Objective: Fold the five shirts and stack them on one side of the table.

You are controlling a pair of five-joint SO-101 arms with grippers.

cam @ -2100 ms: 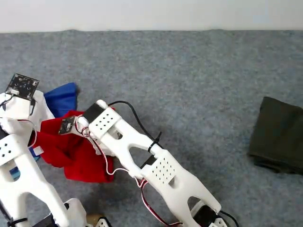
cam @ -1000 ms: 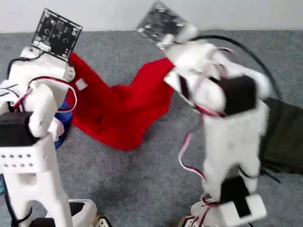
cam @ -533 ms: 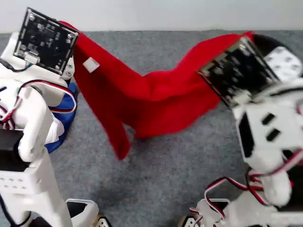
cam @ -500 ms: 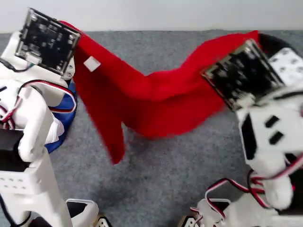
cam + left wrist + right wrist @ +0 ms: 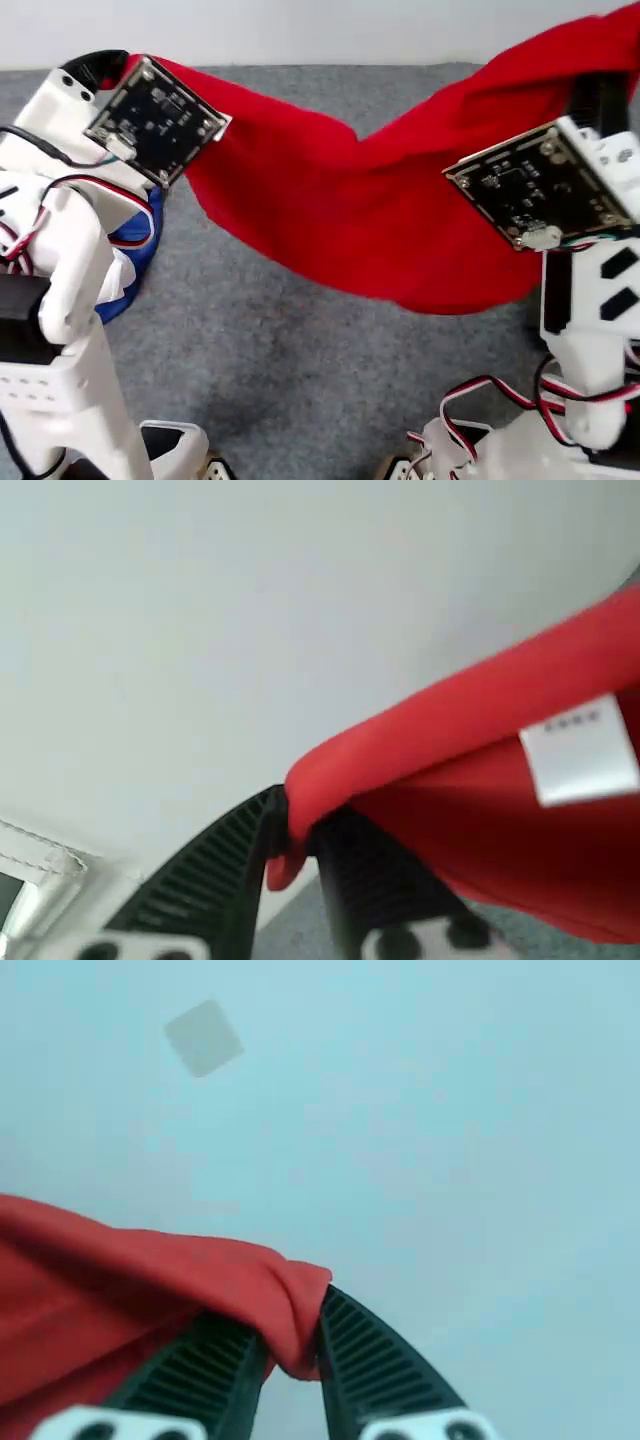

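- Because both arms hold the red shirt (image 5: 340,220) up by opposite edges, it hangs stretched above the grey table (image 5: 300,400), probably to spread it flat for folding.
- On one bunched edge the left gripper (image 5: 297,845) is pinched tight.
- At the other edge the right gripper (image 5: 292,1358) clamps cloth, jaws nearly closed.

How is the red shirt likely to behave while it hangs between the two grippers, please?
The red shirt is probably very floppy: it sags in a deep curve between the left gripper and right gripper. It seems light, since small pinches of bunched cloth carry it. It may slip, because each grip holds just a narrow fold.
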